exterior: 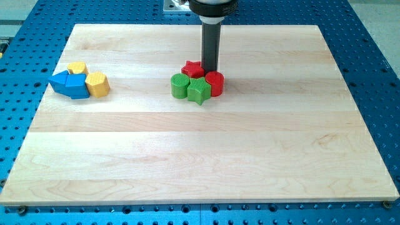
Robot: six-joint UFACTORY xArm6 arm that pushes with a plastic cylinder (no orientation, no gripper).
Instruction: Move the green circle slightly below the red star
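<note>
The green circle (180, 86) sits near the board's middle top, just below and to the view's left of the red star (192, 68). A green star (199, 91) touches the green circle on its right. A red circle (214, 83) sits right of the green star. My tip (209, 70) stands at the red star's right edge, just behind the red circle and apart from the green circle.
At the view's left a cluster holds a yellow block (77, 67), a yellow hexagon (97, 84) and two blue blocks (70, 85). The wooden board (200, 156) lies on a blue perforated table (381, 75).
</note>
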